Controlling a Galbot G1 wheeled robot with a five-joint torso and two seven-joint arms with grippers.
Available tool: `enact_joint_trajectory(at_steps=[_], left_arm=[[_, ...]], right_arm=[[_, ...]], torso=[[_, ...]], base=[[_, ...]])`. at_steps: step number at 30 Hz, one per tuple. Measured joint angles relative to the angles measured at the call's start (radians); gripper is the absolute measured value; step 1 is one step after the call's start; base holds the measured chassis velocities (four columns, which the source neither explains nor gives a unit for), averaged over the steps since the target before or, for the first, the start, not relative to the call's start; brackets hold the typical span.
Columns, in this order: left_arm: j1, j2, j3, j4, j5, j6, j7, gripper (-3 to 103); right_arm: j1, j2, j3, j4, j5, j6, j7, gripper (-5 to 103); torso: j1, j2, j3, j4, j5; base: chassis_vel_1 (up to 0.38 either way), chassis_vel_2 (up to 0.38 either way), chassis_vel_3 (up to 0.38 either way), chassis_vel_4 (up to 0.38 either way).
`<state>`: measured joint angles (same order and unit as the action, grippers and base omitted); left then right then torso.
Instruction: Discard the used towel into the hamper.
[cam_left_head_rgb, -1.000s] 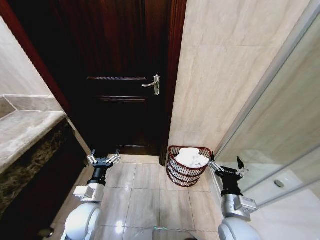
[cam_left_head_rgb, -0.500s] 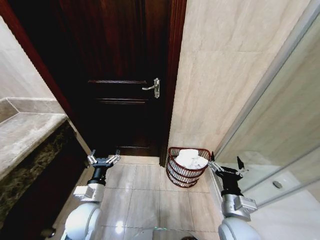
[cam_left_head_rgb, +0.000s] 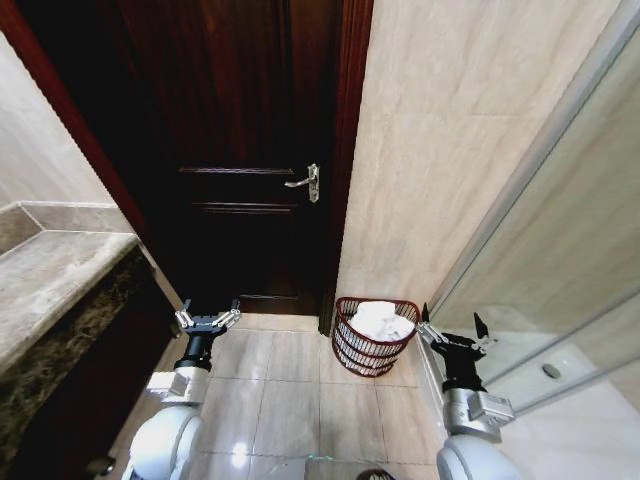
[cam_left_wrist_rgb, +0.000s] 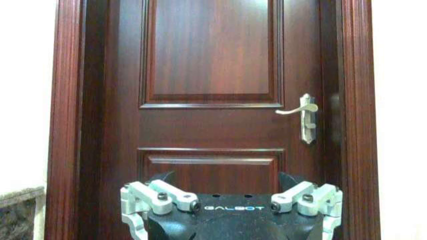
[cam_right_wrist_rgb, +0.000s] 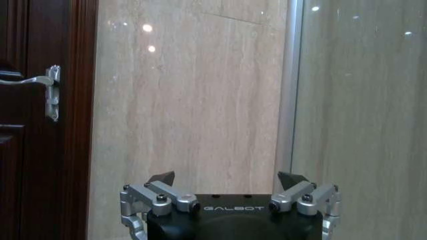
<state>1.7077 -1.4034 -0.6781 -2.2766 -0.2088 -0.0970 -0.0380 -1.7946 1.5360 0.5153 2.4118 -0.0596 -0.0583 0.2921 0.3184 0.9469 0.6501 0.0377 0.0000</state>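
— Where is the hamper (cam_left_head_rgb: 374, 335) sitting?
— At one o'clock on the floor, against the wall, white towel (cam_left_head_rgb: 382, 320) lying inside.
— And the grippers?
— Left gripper (cam_left_head_rgb: 208, 321) and right gripper (cam_left_head_rgb: 455, 333) are both hanging empty, fingers apart.

The setting was a bathroom, apparently in a home or hotel. Beige stone-look tiles (cam_left_head_rgb: 450, 140) covered the wall at upper right and the floor (cam_left_head_rgb: 285, 385) at bottom centre. A dark wooden door (cam_left_head_rgb: 240, 150) with a metal lever handle (cam_left_head_rgb: 305, 182) filled the upper middle, a marble-topped vanity counter (cam_left_head_rgb: 45, 275) sat at left, and a glass shower partition (cam_left_head_rgb: 570, 260) ran along the right edge.
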Motion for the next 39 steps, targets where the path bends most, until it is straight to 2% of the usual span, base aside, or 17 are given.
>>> enact_joint_trajectory(at_steps=[14,18,39], left_arm=[[0.000,0.000,0.000,0.000,0.000,0.000,0.000,100],[0.000,0.000,0.000,0.000,0.000,0.000,0.000,100],[0.000,0.000,0.000,0.000,0.000,0.000,0.000,100]], right_arm=[[0.000,0.000,0.000,0.000,0.000,0.000,0.000,100],[0.000,0.000,0.000,0.000,0.000,0.000,0.000,100],[0.000,0.000,0.000,0.000,0.000,0.000,0.000,100]], torso=[[0.027,0.061,0.034,0.0000,0.0000],[0.043,0.098,0.055,0.0000,0.0000],[0.087,0.195,0.108,0.0000,0.0000]], base=[[0.000,0.000,0.000,0.000],[0.000,0.000,0.000,0.000],[0.000,0.000,0.000,0.000]])
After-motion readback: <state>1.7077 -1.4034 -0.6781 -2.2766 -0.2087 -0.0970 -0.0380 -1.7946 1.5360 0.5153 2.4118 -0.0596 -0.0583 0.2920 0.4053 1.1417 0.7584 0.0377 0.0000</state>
